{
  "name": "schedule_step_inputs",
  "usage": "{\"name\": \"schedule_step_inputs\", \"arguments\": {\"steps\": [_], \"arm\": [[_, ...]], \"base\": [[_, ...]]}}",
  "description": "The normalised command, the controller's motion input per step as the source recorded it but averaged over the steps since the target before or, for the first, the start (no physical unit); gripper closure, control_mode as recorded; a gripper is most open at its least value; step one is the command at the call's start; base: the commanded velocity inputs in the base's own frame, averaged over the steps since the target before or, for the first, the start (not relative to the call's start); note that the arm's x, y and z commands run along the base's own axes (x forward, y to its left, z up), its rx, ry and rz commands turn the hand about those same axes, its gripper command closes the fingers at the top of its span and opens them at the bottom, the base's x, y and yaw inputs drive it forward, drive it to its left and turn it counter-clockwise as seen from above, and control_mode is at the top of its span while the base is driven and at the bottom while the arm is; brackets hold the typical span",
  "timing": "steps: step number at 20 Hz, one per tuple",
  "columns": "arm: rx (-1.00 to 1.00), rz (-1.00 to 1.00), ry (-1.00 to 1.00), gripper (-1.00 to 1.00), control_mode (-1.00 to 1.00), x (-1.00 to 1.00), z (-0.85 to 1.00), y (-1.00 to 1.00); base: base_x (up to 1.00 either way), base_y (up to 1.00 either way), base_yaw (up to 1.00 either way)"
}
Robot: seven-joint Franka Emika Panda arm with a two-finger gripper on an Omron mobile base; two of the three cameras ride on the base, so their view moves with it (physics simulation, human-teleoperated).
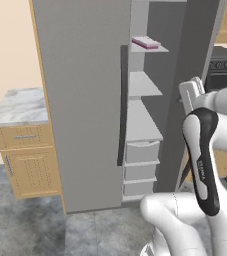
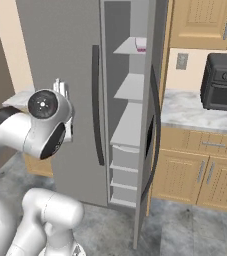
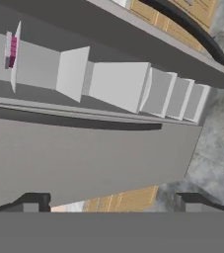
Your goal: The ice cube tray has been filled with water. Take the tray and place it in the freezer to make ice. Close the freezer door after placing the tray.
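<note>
The ice cube tray [image 1: 145, 42], pink-lilac with a magenta rim, lies flat on the top shelf inside the open freezer [image 1: 145, 125]; its end shows in the right base view [image 2: 141, 45] and, rolled sideways, in the hand view [image 3: 11, 51]. The freezer door [image 2: 148, 145] stands swung wide open, edge-on, with its dark handle [image 2: 157, 125]. My gripper [image 3: 111, 205] is open with nothing between its fingertips [image 3: 32, 203]. It hangs well back from the shelves, in front of the freezer [image 2: 60, 87].
The plain grey door [image 1: 80, 100] stays closed, its long handle [image 1: 121, 105] beside the opening. Below the shelves are stacked drawers [image 1: 141, 167]. A marble counter with wooden cabinets [image 1: 22, 135] stands to the left, and another counter with a black oven [image 2: 220, 82] to the right.
</note>
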Motion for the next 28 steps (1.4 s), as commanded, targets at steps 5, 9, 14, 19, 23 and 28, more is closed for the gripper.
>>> {"name": "schedule_step_inputs", "arguments": {"steps": [5,9,14,19,23,28], "arm": [[0.00,0.00,0.00,-1.00,-1.00,0.15,-0.06,0.00],[0.00,-0.04,-0.05,-1.00,-1.00,-0.06,0.00,-0.24],[0.00,-0.08,-0.13,-1.00,-1.00,-0.21,0.03,-0.51],[0.00,-0.10,-0.02,-1.00,-1.00,-0.10,0.04,-0.71],[0.00,-0.07,0.00,-1.00,-1.00,-0.01,0.00,-0.83],[0.02,-0.03,0.00,-1.00,-1.00,0.00,0.00,-0.73]], "base": [[0.00,0.00,0.00],[0.00,0.00,0.00],[0.00,0.00,0.00],[0.00,0.00,0.00],[0.00,0.00,0.00],[0.00,0.00,0.00]]}}
